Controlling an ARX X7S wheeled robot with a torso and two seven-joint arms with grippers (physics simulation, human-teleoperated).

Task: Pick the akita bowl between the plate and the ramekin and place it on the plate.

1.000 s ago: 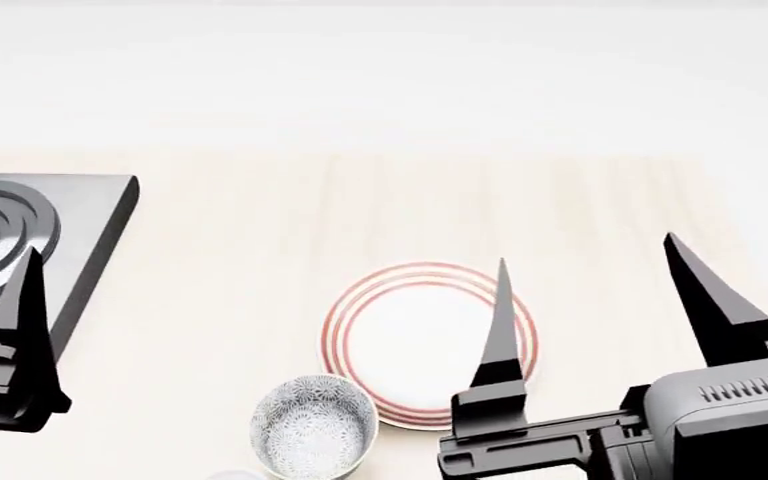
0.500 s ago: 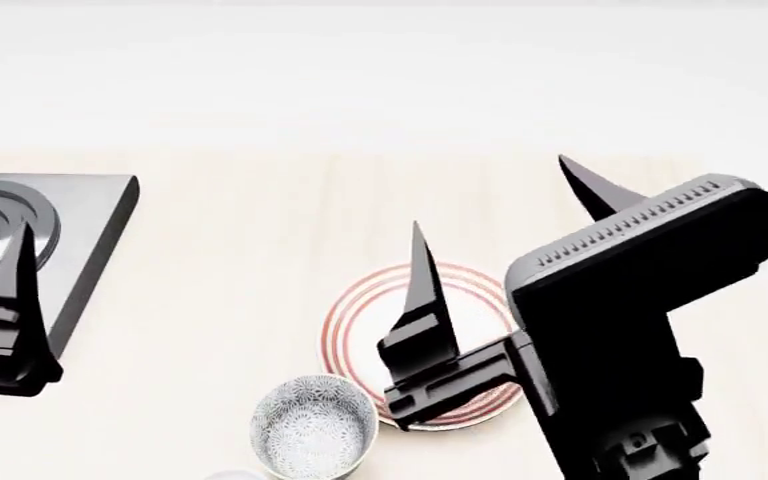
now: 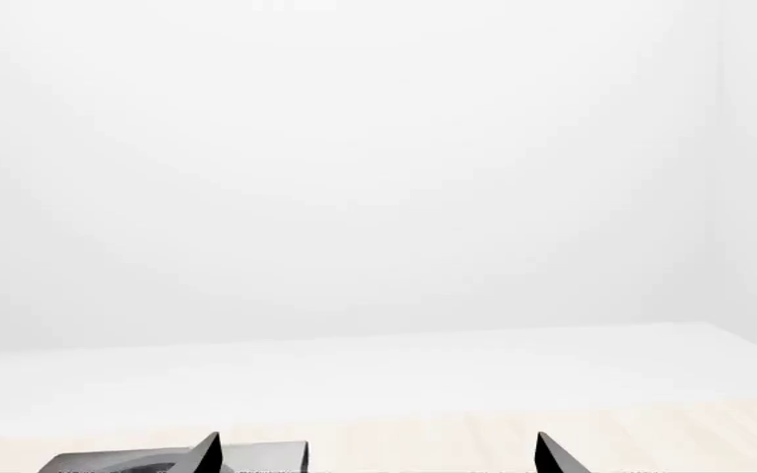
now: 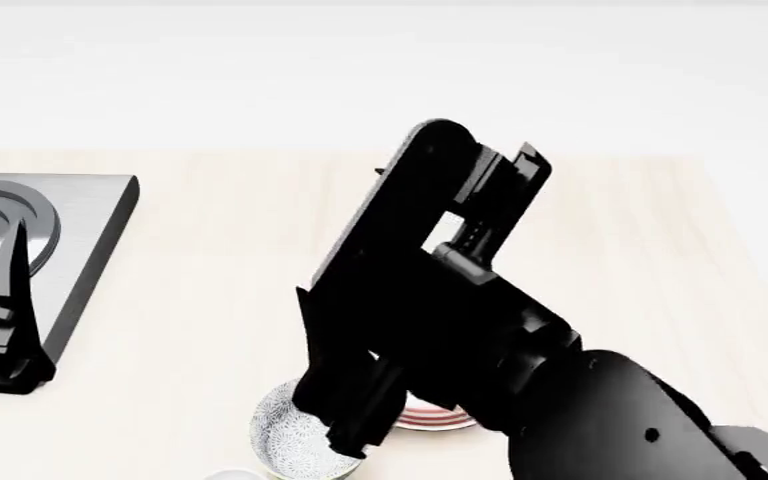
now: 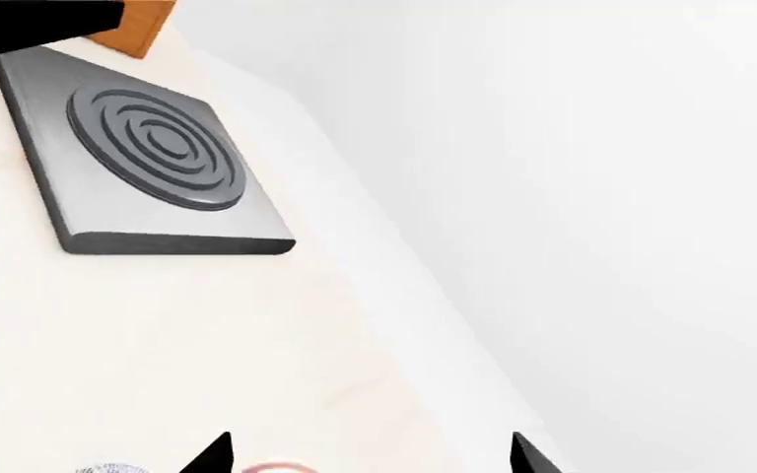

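Observation:
The speckled akita bowl (image 4: 284, 445) sits near the front table edge, partly covered by my right arm (image 4: 464, 300). Only a red-ringed sliver of the plate (image 4: 427, 416) shows to its right, under the arm. At the bottom edge, left of the bowl, a pale sliver of the ramekin (image 4: 231, 474) peeks in. My right gripper (image 5: 368, 457) is open and empty, hanging above the plate's rim (image 5: 273, 465) and beside the bowl. My left gripper (image 3: 376, 459) is open too, far left by the burner, one of its fingers (image 4: 17, 290) showing in the head view.
A grey square burner block (image 4: 51, 215) with concentric rings lies at the table's left side. An orange object (image 5: 142, 25) stands beyond it. The pale wood table (image 4: 624, 250) ends at a white wall behind.
My right arm has swung left and risen over the plate, now hiding most of it, with its gripper above the gap between the bowl and the plate. The left gripper has hardly moved.

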